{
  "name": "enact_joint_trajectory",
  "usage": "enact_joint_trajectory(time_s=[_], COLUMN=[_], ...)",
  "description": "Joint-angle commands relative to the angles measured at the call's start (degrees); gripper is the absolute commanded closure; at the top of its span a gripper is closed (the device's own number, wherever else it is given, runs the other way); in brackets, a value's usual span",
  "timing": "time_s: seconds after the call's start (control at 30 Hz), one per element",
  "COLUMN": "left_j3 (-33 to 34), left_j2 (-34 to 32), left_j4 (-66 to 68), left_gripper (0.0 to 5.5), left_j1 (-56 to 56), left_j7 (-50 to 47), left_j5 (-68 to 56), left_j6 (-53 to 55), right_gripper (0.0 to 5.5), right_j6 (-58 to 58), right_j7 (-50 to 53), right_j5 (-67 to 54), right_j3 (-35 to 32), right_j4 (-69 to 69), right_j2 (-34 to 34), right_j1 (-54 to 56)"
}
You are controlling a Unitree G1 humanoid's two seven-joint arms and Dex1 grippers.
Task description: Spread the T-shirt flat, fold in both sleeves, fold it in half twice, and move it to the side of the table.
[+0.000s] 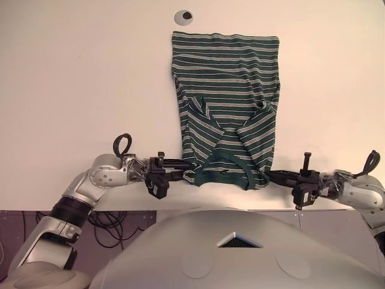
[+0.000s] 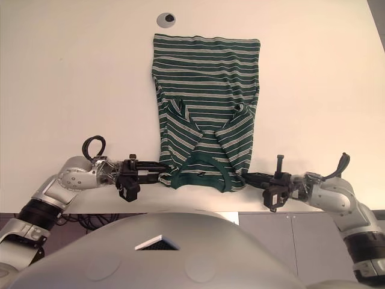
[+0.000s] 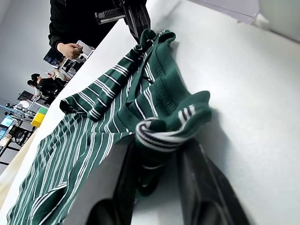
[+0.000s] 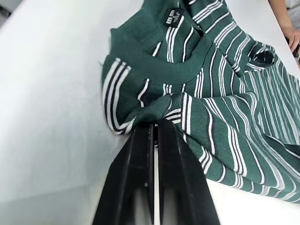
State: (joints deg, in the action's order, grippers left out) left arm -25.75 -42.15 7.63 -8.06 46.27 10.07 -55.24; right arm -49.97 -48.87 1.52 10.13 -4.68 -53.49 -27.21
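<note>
One striped T-shirt (image 1: 225,90) lay sleeves-in on the table (image 1: 72,90), collar at the near edge, hem toward the far edge. Of two grippers, the left gripper (image 1: 187,170) clamped its near left corner and the right gripper (image 1: 267,176) its near right corner. Wide tabletop flanked both sides.

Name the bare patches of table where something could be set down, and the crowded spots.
Bare table lies wide on both sides of the T-shirt. Crowded: the near edge, where the left claw and right claw pinch the shirt's corners; a round disc sits by its far left corner.
</note>
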Motion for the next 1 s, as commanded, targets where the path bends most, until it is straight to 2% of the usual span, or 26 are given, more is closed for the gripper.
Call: enact_joint_trajectory(time_s=[0.03,0.17,0.27,0.33,0.43,0.57,0.67,0.77,1.0], left_j3=[-3.7,-5.3,-2.8,0.1,5.7,8.4,12.1,14.3,15.3], left_j2=[-5.1,-17.8,-23.8,-25.0,-21.3,-11.1,-4.1,2.9,13.8], left_j4=[-3.8,-21.7,-29.4,-33.0,-35.9,-27.5,-21.7,-12.4,10.3], left_gripper=[4.77,5.40,5.47,5.47,5.47,5.47,5.47,5.47,5.47], left_j1=[-2.6,-6.7,-8.7,-9.7,-9.3,-3.9,1.0,7.5,18.9], left_j7=[8.4,23.3,29.5,31.5,30.0,22.9,16.6,10.6,2.6], left_j5=[-6.9,-33.6,-43.7,-50.1,-58.2,-54.6,-54.6,-50.3,-36.7], left_j6=[13.6,38.3,47.6,51.1,54.6,56.8,59.2,59.9,56.9], right_gripper=[5.50,5.50,5.50,5.50,5.50,5.50,5.50,5.50,5.50], right_j6=[14.8,29.5,35.9,39.5,42.5,46.5,50.8,54.4,61.9], right_j7=[-8.6,-17.6,-24.1,-27.4,-25.3,-17.3,-10.4,-4.2,7.6], right_j5=[-15.7,-38.7,-47.8,-52.3,-52.6,-50.0,-47.2,-42.3,-32.5], right_j3=[2.4,-1.4,-6.3,-10.0,-14.0,-15.8,-15.3,-13.3,-9.6], right_j4=[8.3,19.8,21.7,23.7,25.4,25.7,22.3,16.4,3.0], right_j2=[-6.8,-12.7,-14.2,-13.6,-9.6,-4.0,0.3,5.1,16.9], right_j1=[-6.6,-10.6,-12.7,-14.5,-13.5,-8.6,-0.9,7.9,27.5])
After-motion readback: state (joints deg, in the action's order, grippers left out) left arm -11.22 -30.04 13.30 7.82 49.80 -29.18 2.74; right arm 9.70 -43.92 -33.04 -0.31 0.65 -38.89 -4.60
